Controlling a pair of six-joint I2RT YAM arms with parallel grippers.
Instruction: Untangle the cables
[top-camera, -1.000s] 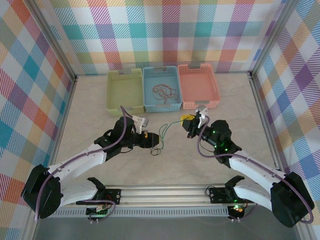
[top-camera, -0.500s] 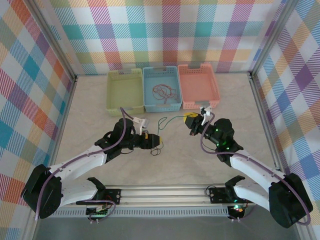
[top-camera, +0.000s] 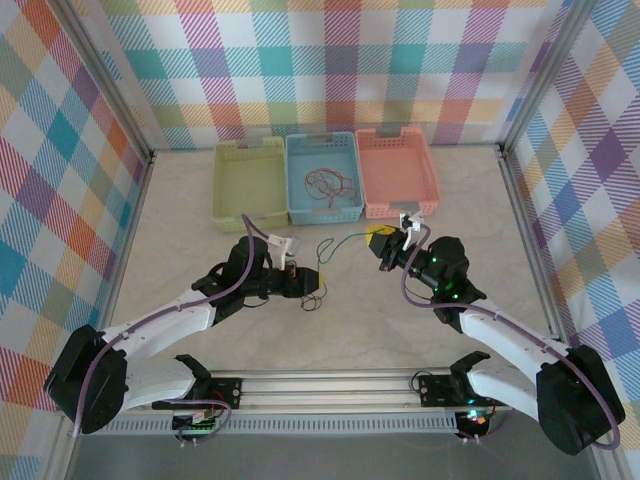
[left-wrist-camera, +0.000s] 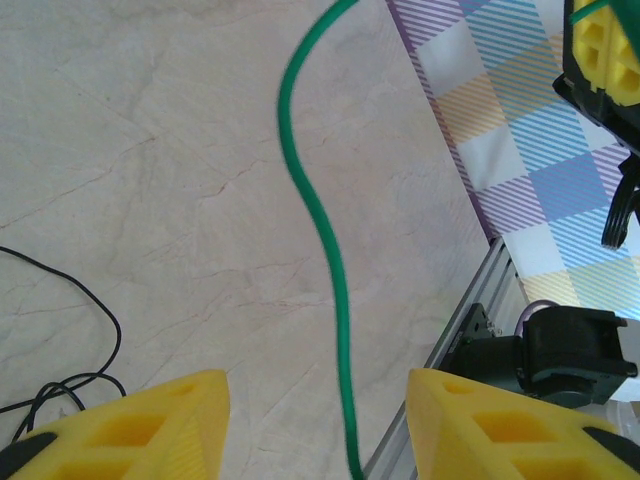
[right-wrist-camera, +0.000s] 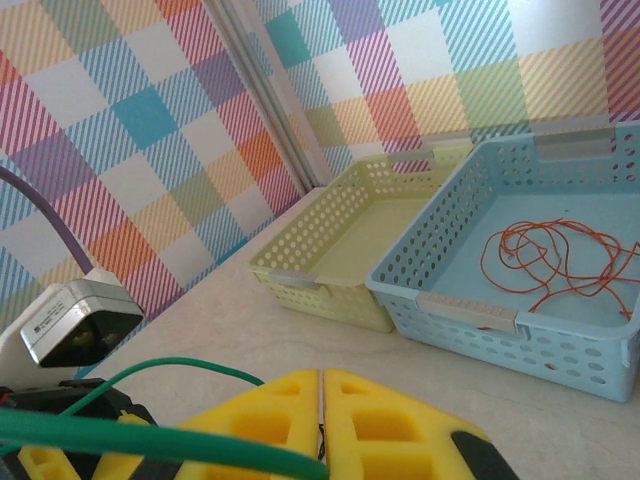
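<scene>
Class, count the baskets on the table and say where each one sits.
3, side by side at the far end: the yellow-green basket on the left, the blue basket in the middle holding a red-orange cable, the pink basket on the right.

Walls (top-camera: 340, 60): were multicoloured plaid
Table (top-camera: 360, 310): was marbled beige
Baskets (top-camera: 250, 190): showed lime, blue, salmon
Cables (left-wrist-camera: 330, 250): came up green, red-orange, black

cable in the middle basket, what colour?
Red-orange cable, lying in the blue basket. It shows best in the right wrist view.
</scene>
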